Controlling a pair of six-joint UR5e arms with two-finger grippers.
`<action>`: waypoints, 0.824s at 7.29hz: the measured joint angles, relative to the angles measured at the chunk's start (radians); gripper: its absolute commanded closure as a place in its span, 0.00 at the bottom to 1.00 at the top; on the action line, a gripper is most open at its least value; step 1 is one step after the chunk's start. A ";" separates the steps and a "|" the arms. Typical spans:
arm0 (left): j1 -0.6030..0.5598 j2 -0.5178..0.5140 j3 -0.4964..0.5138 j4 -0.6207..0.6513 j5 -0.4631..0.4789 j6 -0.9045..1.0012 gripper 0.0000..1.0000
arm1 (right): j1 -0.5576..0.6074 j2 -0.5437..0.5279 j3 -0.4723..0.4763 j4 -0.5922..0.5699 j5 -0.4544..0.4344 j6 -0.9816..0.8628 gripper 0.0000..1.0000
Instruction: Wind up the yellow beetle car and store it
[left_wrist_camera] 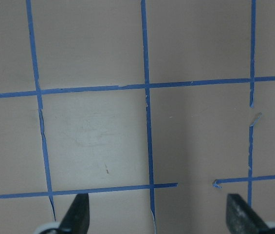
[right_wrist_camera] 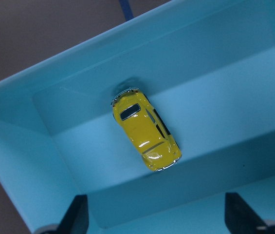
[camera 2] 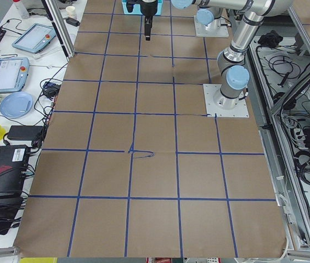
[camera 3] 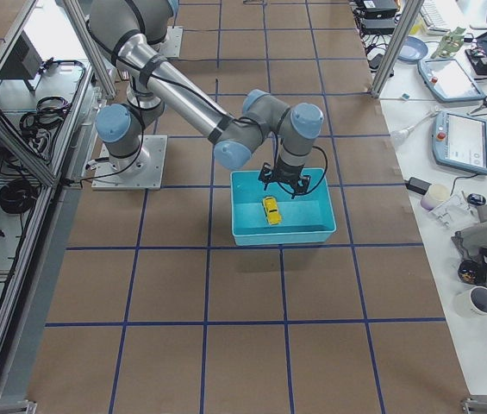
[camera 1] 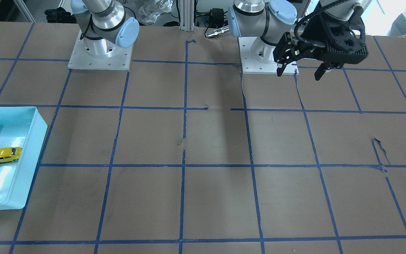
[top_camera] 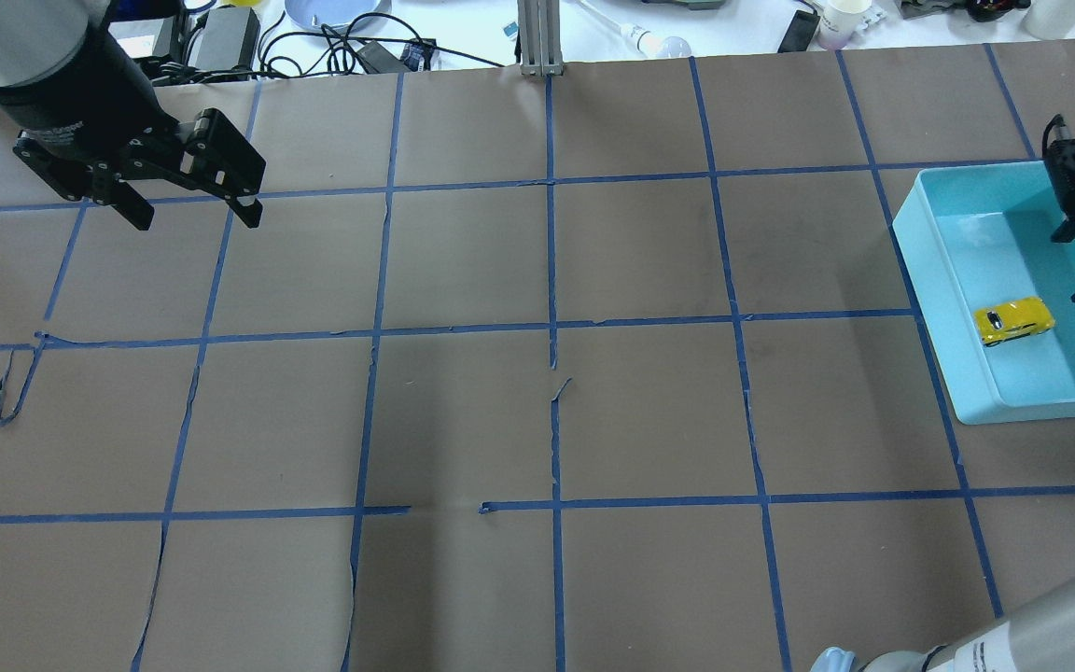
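Note:
The yellow beetle car (right_wrist_camera: 146, 135) lies on its wheels on the floor of a light blue bin (right_wrist_camera: 30, 161), close to one long wall. It also shows in the overhead view (top_camera: 1013, 320), the front view (camera 1: 5, 155) and the right side view (camera 3: 270, 210). My right gripper (top_camera: 1074, 266) hangs open and empty above the bin (top_camera: 943, 308), its fingertips (right_wrist_camera: 76, 217) clear of the car. My left gripper (top_camera: 197, 219) is open and empty, held above the bare table at the far left, near its base (camera 1: 299, 74).
The table is brown paper with a blue tape grid (top_camera: 551, 280), torn in places (top_camera: 10, 387). Both arm bases (camera 1: 100, 56) stand at the robot's edge. Cables, cups and devices (top_camera: 332, 37) lie beyond the far edge. The bin sits at the table's right end.

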 measured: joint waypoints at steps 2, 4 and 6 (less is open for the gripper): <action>0.000 0.000 0.000 0.000 0.000 0.000 0.00 | 0.023 -0.127 -0.010 0.142 0.004 0.422 0.00; 0.000 0.000 0.000 0.000 0.000 0.001 0.00 | 0.157 -0.195 -0.027 0.226 0.009 0.922 0.00; 0.000 0.000 0.000 0.001 0.000 0.003 0.00 | 0.330 -0.229 -0.062 0.261 0.012 1.268 0.00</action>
